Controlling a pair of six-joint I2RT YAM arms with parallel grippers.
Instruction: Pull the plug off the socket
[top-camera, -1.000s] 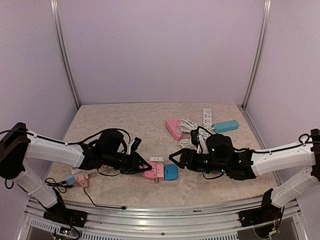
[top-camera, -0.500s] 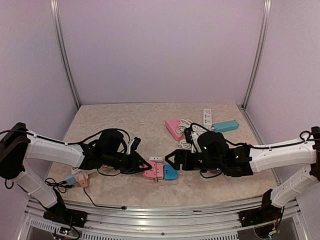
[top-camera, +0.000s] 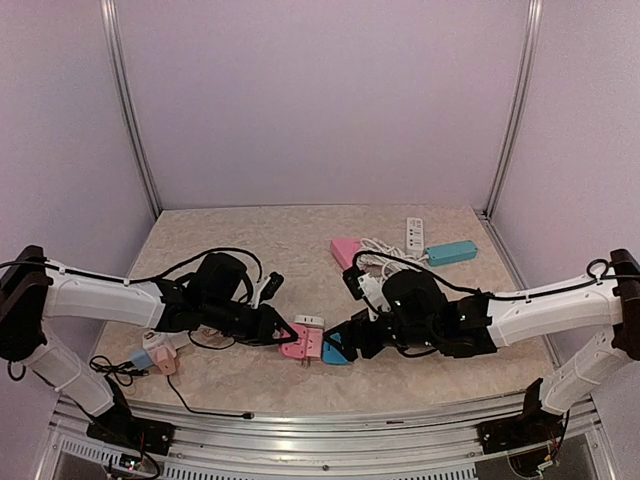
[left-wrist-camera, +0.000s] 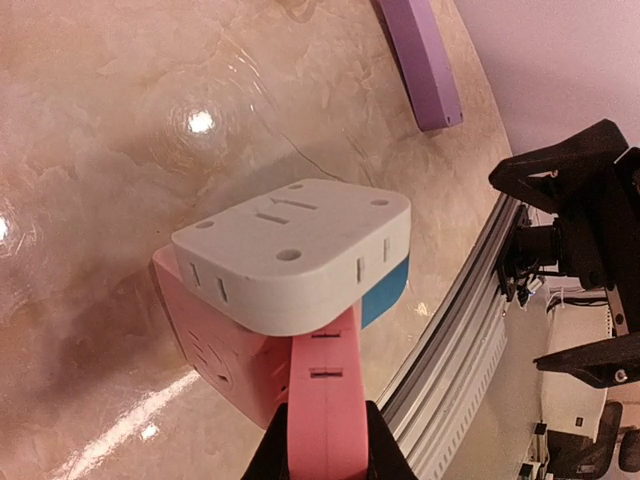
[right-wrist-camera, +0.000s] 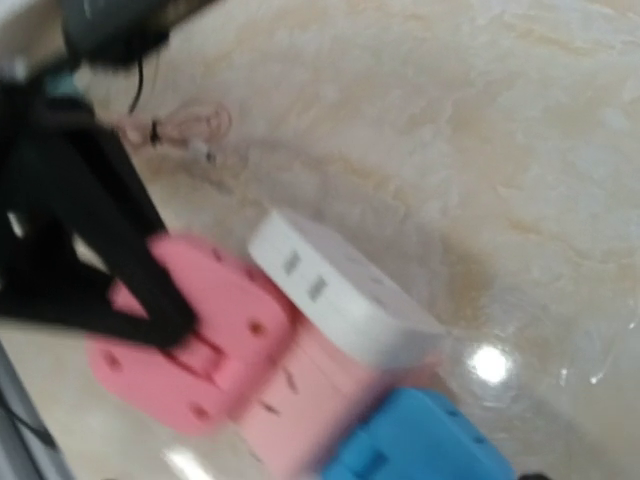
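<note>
Pink socket (top-camera: 300, 345) near table (top-camera: 260, 250) front edge

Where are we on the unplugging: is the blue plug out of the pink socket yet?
Not yet. Done: the left pincer is shut on the pink socket, bracing it. In hand: the right pincer, open, is at the blue plug, not visibly clamped. Left: grip the plug and pull it free; it still sits in the socket.

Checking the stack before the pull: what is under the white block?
A pink socket lies under the white block, a blue plug showing at its edge. Any prongs joining them are covered.
</note>
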